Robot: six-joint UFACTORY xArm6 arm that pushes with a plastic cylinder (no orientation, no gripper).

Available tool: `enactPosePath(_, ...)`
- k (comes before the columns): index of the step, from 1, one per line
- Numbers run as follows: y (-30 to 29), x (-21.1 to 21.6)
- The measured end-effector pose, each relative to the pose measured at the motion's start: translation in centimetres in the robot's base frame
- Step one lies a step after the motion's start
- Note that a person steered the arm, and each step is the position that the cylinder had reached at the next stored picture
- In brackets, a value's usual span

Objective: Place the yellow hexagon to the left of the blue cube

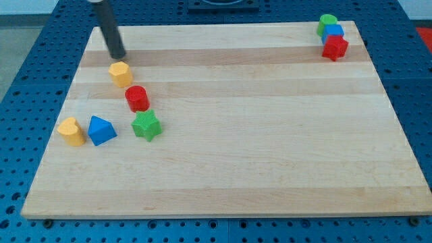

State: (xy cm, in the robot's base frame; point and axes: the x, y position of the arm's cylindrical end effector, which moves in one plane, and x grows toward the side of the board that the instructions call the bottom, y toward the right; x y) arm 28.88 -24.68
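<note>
The yellow hexagon (121,73) lies near the view's upper left on the wooden board (229,162). My tip (119,56) rests just above it, close to its top edge. The blue cube (333,32) sits at the view's top right, wedged between a green cylinder (327,22) above and a red block (335,48) below.
A red cylinder (136,98) lies just below and right of the hexagon, with a green star (146,125) under it. A blue triangular block (101,130) and a yellow heart-like block (71,131) sit at the left edge.
</note>
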Motion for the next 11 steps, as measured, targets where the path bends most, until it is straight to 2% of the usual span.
enactPosePath(1,-4.1,2.9)
enactPosePath(2,-2.7,6.2)
enactPosePath(3,4.6,6.2)
enactPosePath(4,14.9,4.9)
enactPosePath(6,13.8,6.5)
enactPosePath(7,18.7,5.5)
enactPosePath(9,32.2,-1.0)
enactPosePath(10,29.3,-0.4)
enactPosePath(11,27.9,-2.4)
